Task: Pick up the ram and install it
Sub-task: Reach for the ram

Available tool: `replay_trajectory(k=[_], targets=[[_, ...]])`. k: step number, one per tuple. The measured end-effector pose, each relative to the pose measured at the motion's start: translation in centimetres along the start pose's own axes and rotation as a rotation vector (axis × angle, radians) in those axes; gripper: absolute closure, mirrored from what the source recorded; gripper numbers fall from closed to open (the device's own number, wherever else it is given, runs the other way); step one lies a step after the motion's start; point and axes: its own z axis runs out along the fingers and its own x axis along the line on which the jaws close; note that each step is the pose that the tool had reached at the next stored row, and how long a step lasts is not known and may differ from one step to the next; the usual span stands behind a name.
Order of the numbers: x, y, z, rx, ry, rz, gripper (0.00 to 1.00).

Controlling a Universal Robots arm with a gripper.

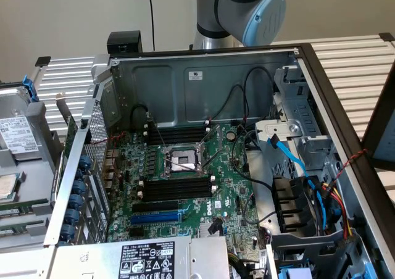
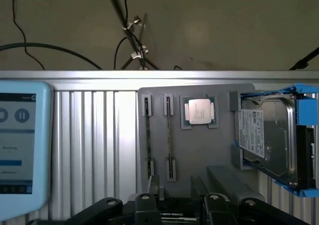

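Exterior view, far left of the frame: a grey parts tray (image 1: pixel 34 115) sits on the ribbed desk (image 1: pixel 68 69), just beside the open computer case (image 1: pixel 185 75). Moving to centre frame, there's the green motherboard (image 1: pixel 228 162) with the CPU socket (image 1: pixel 183 162) in its middle. Black memory slots (image 1: pixel 176 186) run just below the socket, and the blue slot (image 1: pixel 154 218) lies lower again. Top centre, my arm (image 1: pixel 247 7) rises behind the case's back wall. Right of centre, a blue data cable (image 1: pixel 287 152) hangs off the drive cage (image 1: pixel 308 162).

Over to my wrist view. A touchscreen pendant (image 2: pixel 17 145) lies on the desk beside the grey holder plate (image 2: pixel 199 155). On that plate two ram sticks stand edge-on in clips, side by side. The first ram stick (image 2: pixel 148 135) is nearer the pendant, and the second ram stick (image 2: pixel 168 135) is between it and a bare CPU (image 2: pixel 199 110). Past the CPU a hard drive (image 2: pixel 266 135) sits in a blue caddy (image 2: pixel 306 110). My claw (image 2: pixel 179 205) hangs partly open, gripping nothing, near the sticks' closer ends and touching neither.
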Motion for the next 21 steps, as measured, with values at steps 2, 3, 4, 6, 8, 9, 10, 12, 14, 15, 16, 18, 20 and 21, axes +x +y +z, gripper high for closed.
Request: replay_trajectory(k=[2, 3, 4, 6, 8, 9, 10, 12, 14, 15, 16, 18, 20, 21], targets=[[0.00, 0.00, 0.00, -0.0001, 0.0001, 0.000, 0.61], [0.00, 0.01, 0.00, -0.0003, 0.0001, -0.001, 0.61], [0.00, 0.03, -0.01, -0.0003, 0.0002, -0.004, 0.61], [0.00, 0.04, 0.00, -0.0003, 0.0003, -0.010, 0.61], [0.00, 0.05, 0.01, -0.0005, 0.0006, -0.015, 0.61], [0.00, 0.05, 0.01, -0.0006, 0.0007, -0.016, 0.61], [0.00, 0.05, 0.01, -0.0007, 0.0008, -0.017, 0.61], [0.00, 0.08, 0.01, -0.0008, 0.0008, -0.020, 0.61], [-0.01, 0.30, 0.01, -0.0009, 0.0009, -0.030, 0.61], [0.00, 0.42, 0.01, -0.0010, 0.0009, -0.035, 0.61], [0.00, 0.50, 0.01, -0.0012, 0.0009, -0.038, 0.61], [0.00, 0.50, 0.01, -0.0011, 0.0009, -0.040, 0.61], [0.00, 0.50, 0.01, -0.0014, 0.0009, -0.040, 0.61], [-0.01, 0.50, 0.01, -0.0014, 0.0009, -0.040, 0.61]])
